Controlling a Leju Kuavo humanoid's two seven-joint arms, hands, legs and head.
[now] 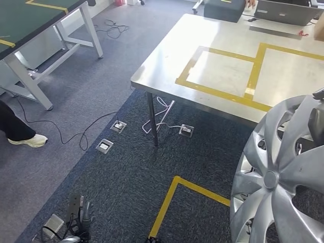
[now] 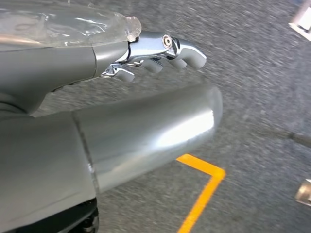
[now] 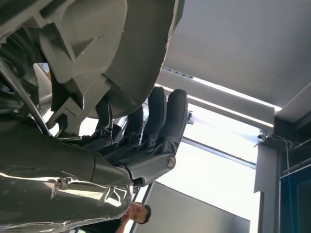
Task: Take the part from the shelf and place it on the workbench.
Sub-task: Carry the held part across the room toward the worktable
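Observation:
The part is a silver spoked wheel cover, held up on edge at the lower right of the head view, in front of the workbench. My right hand grips its rim, dark fingers hooked over the edge of the wheel cover; a dark part of that hand shows behind the spokes. The steel workbench bears yellow tape rectangles and stands ahead, beyond the cover. My left hand hangs low at the left over the carpet, and the left hand has its fingers apart and holds nothing.
A green-topped table stands at the far left, with a person's shoe beside it. Cables and floor sockets lie on the carpet near the bench leg. A laptop and dark box sit at the bench's far end.

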